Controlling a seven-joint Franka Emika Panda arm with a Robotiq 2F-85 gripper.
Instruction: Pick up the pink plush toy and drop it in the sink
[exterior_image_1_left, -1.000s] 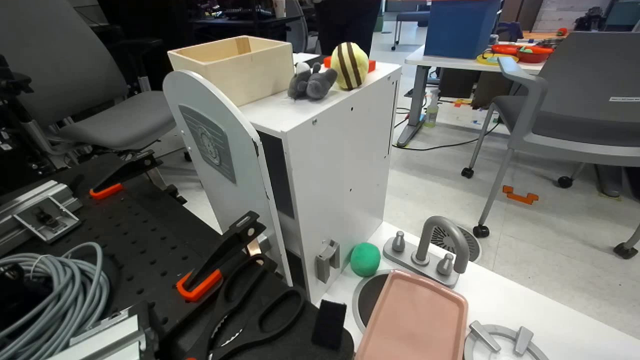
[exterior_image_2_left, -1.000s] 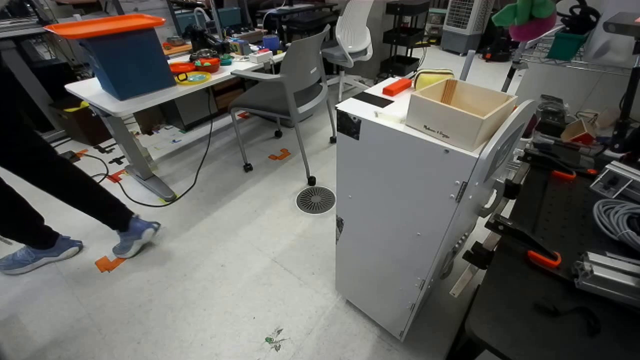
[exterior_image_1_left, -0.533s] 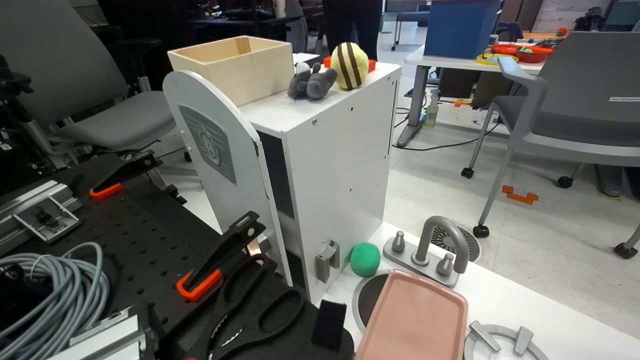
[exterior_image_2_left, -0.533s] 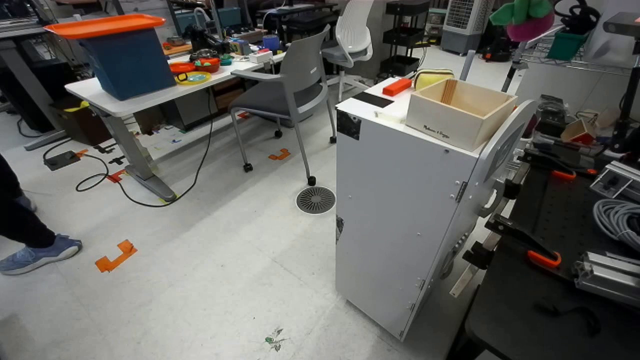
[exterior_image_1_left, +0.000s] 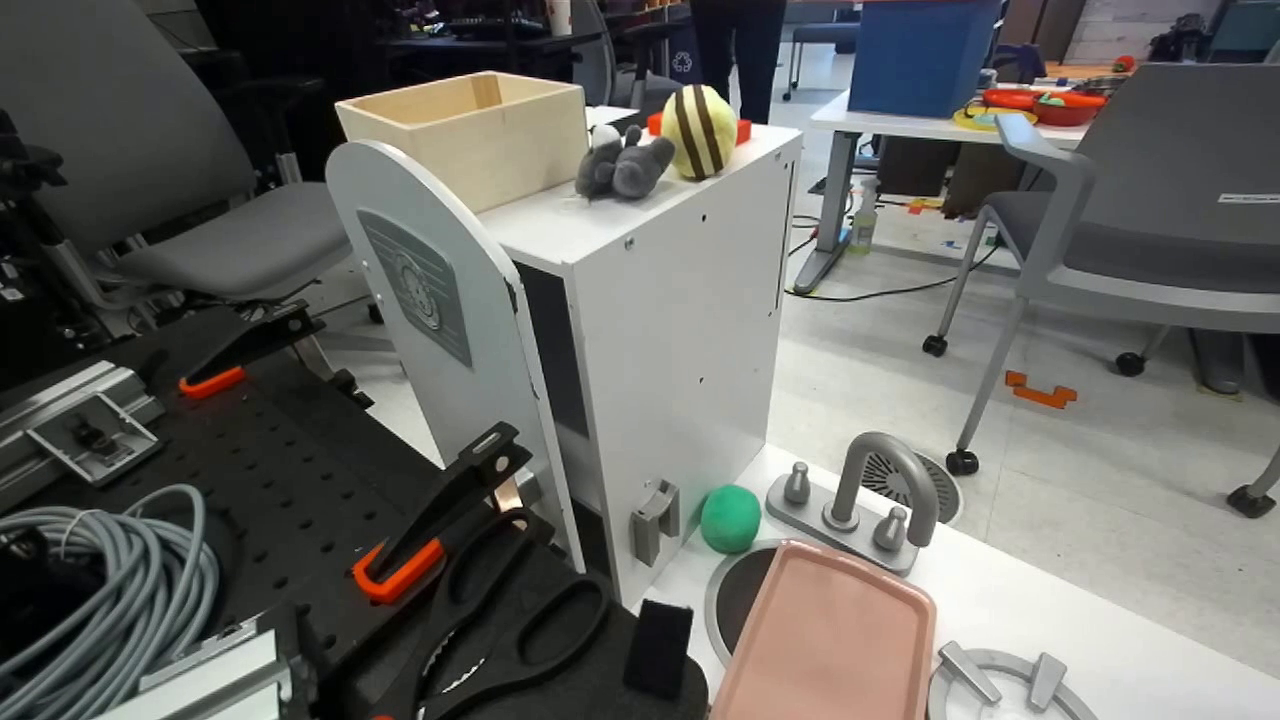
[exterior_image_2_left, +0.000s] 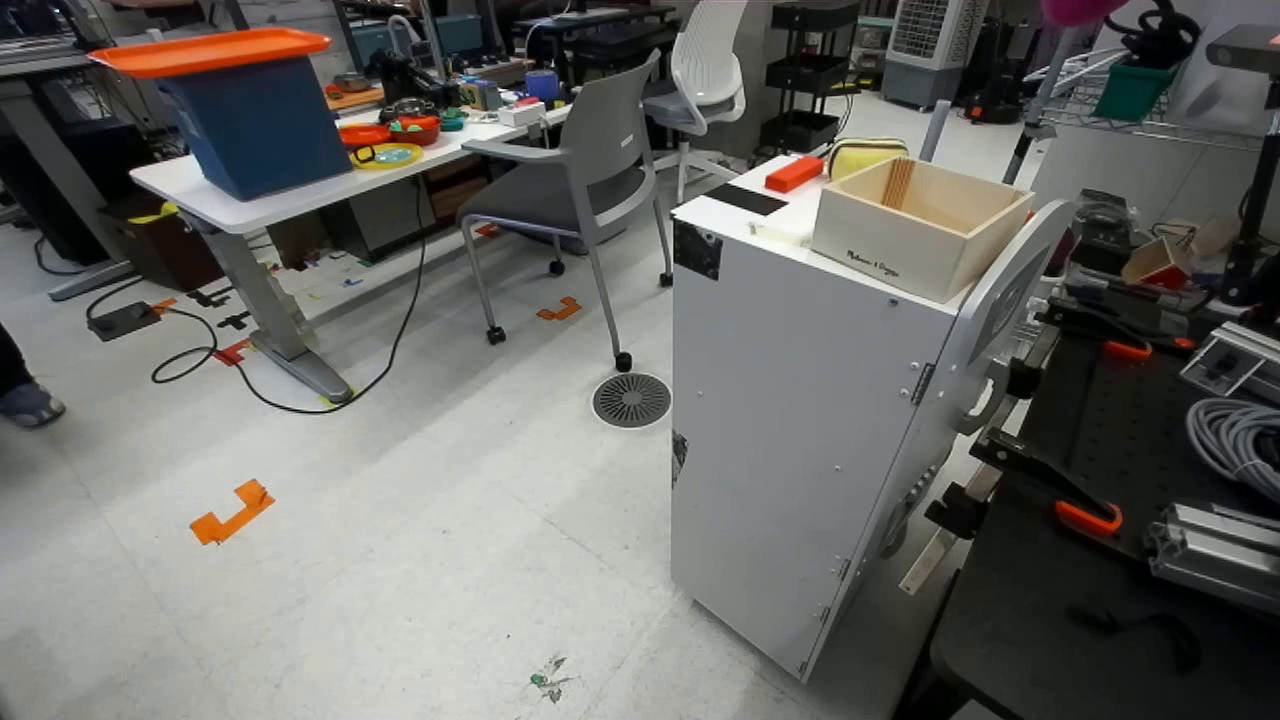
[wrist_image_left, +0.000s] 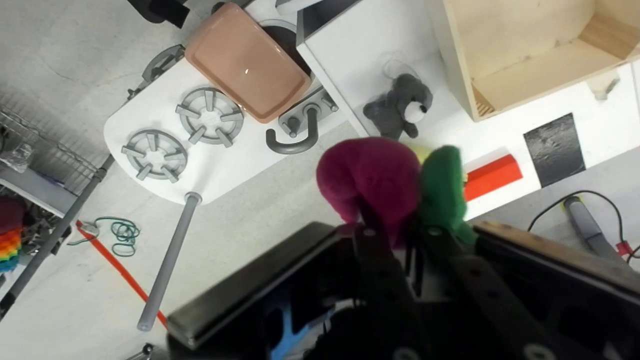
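Note:
The pink plush toy (wrist_image_left: 380, 175) with its green part is between my fingertips in the wrist view, held in the air. My gripper (wrist_image_left: 400, 232) is shut on it; the toy hides the very tips. In an exterior view only a pink edge of the toy (exterior_image_2_left: 1080, 9) shows at the top border. The gripper is out of both exterior views. A round dark sink basin (exterior_image_1_left: 738, 600) lies beside a grey faucet (exterior_image_1_left: 875, 475), partly covered by a flat pinkish tray (exterior_image_1_left: 825, 640). The basin also shows in the wrist view (wrist_image_left: 289, 42), left of the toy.
A tan wooden open box (exterior_image_1_left: 500, 150) stands on the tall white cabinet (exterior_image_1_left: 690, 320). Near it are a grey plush bear (wrist_image_left: 400, 106), a yellow-and-black striped plush (exterior_image_1_left: 700, 132) and a red block (exterior_image_2_left: 794, 174). A green ball (exterior_image_1_left: 731, 519) rests near the basin.
The toy has risen in an exterior view, from largely visible to only its pink lower edge at the top border. A person's legs have moved away. The objects on the cabinet have not moved.

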